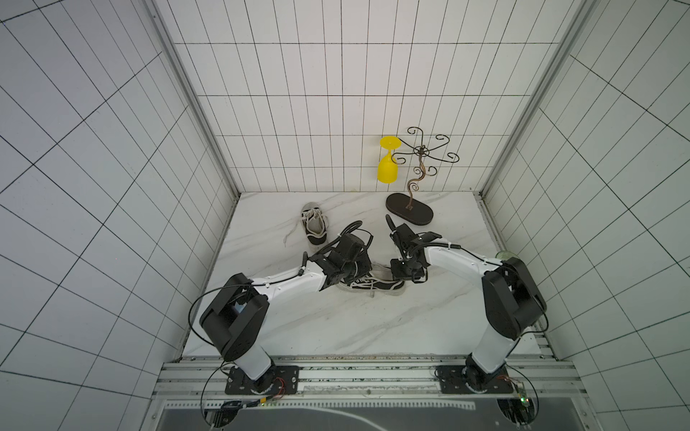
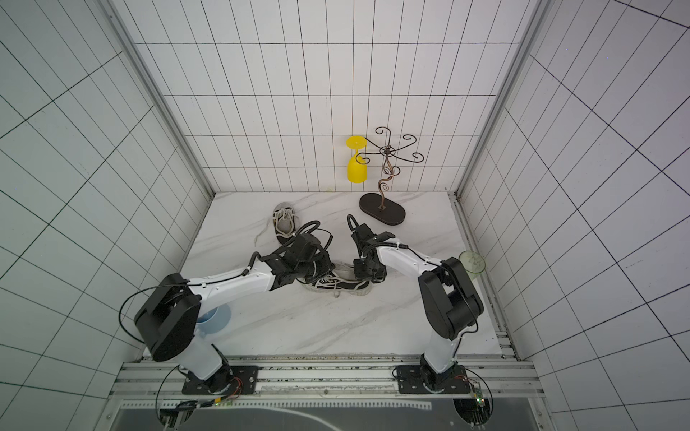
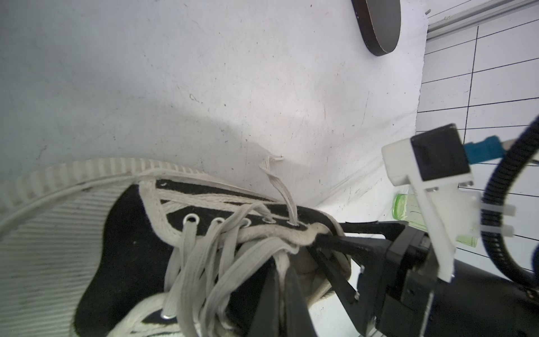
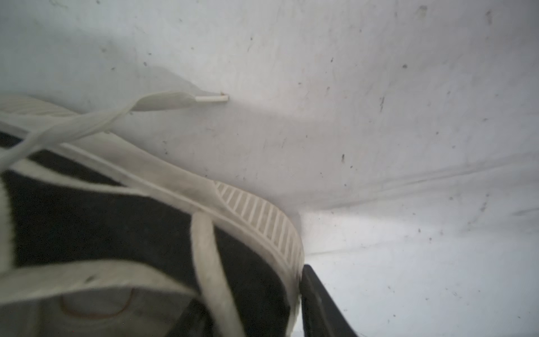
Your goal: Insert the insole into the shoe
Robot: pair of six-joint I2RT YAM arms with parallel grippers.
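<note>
Pinches shoe (image 1: pixel 377 285) tongue in shut L jaws, on worktop (image 1: pixel 336 328). Straddles heel wall w/ R jaws, apart. Shows insole (image 4: pixel 87 303) inside heel, right under R jaws, long axis running twd L jaws. Prob R arm's push, being nearer.

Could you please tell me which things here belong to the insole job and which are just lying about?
Job: black shoe, insole inside it.
Lying about: other shoe, yellow goblet, wire rack, green glass, blue cup.
</note>
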